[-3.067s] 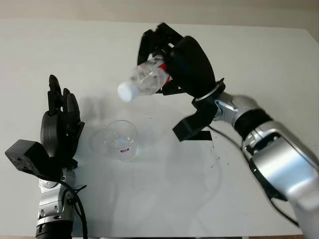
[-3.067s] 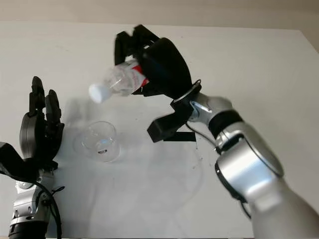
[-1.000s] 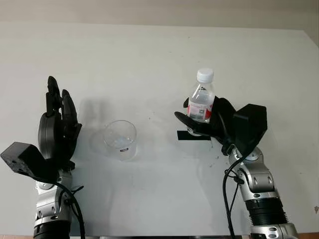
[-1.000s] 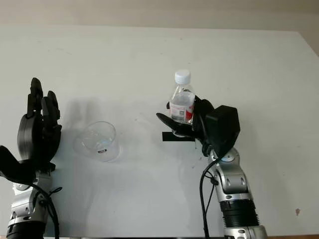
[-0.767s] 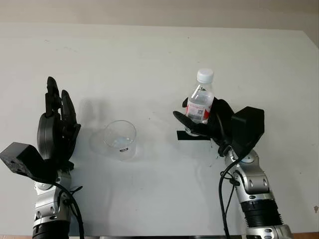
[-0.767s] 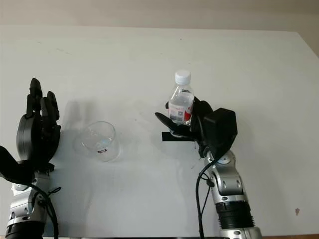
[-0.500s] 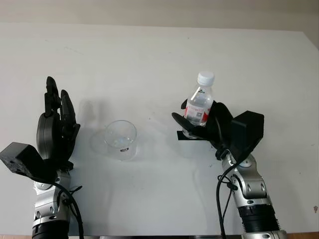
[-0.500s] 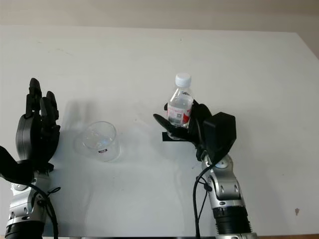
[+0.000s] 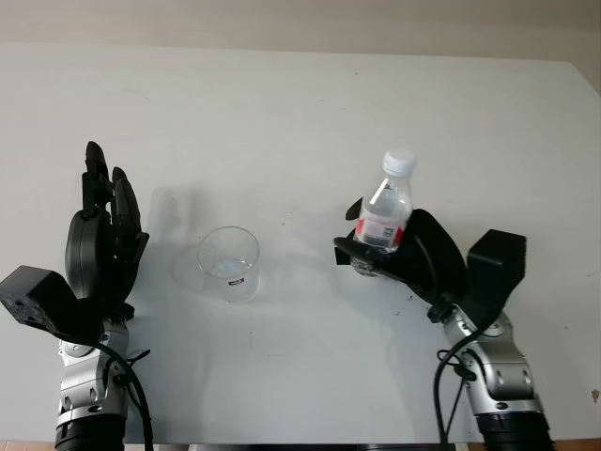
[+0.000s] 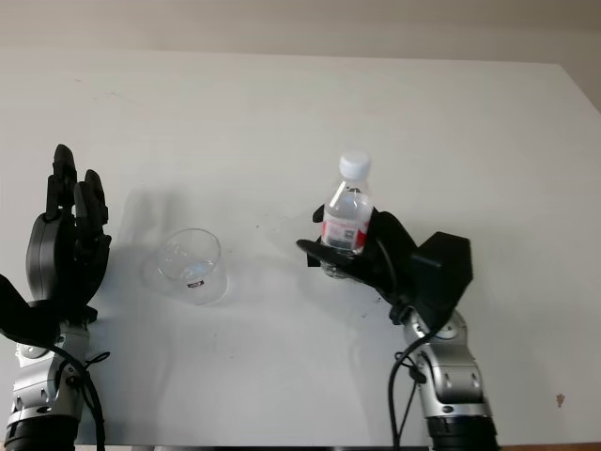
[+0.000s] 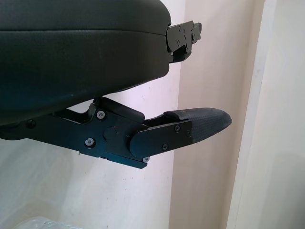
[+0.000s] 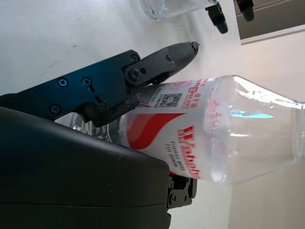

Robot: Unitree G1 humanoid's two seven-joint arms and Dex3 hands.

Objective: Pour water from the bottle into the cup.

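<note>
We see a white table (image 9: 300, 103) with our two black hands coming in from the near edge. Our right hand (image 9: 413, 258) sits at the near right and is clenched around the lower body of the bottle (image 9: 385, 218), fingers wrapped over its red and white label. The bottle is clear plastic with its white cap (image 9: 399, 162) on, and it stands nearly upright, leaning a little to the right at the top. Its base is at or just above the table surface; we cannot tell whether it touches. In the right wrist view the bottle (image 12: 205, 138) lies across our palm with one finger (image 12: 157, 64) pressed along the label.

The cup (image 9: 228, 264) is a clear, low tumbler standing upright on the table, left of the bottle and well apart from it. It lies between our two hands, nearer to the left one.

Our left hand (image 9: 99, 244) is at the near left, raised with its fingers pointing toward the far side. It is open and grasps nothing, and it stands apart from the cup.
</note>
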